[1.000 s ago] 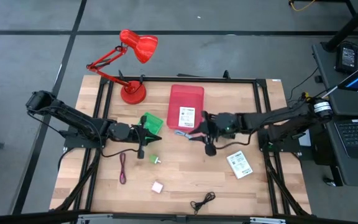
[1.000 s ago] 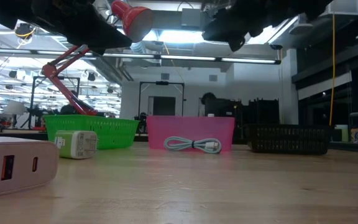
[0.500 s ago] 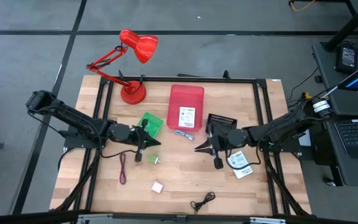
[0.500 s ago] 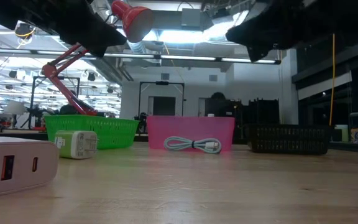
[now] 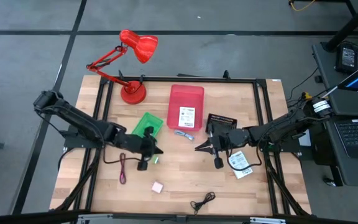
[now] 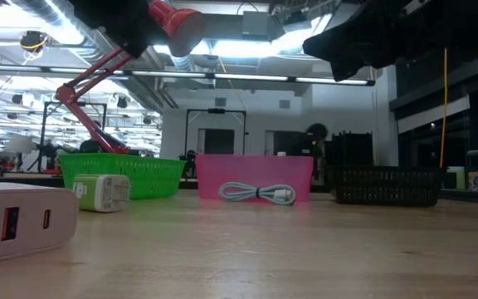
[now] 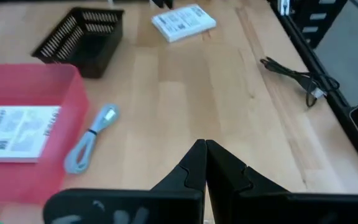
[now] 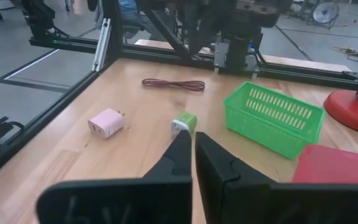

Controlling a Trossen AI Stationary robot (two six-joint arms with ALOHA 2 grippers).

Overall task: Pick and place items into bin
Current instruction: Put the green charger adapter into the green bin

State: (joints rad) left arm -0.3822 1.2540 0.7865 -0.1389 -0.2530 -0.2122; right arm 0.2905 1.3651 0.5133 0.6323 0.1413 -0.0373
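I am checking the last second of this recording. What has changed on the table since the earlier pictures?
The right gripper drew back from the red bin toward the table's front and shut, empty. The left gripper moved from the green basket over the green-white charger, shut. All items stayed put.

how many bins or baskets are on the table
3: a red bin at the table's middle back holding a white packet, a green basket to its left, and a black basket to its right.

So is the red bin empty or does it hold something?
Not empty: the red bin holds one white printed packet, lying flat; nothing else shows inside.
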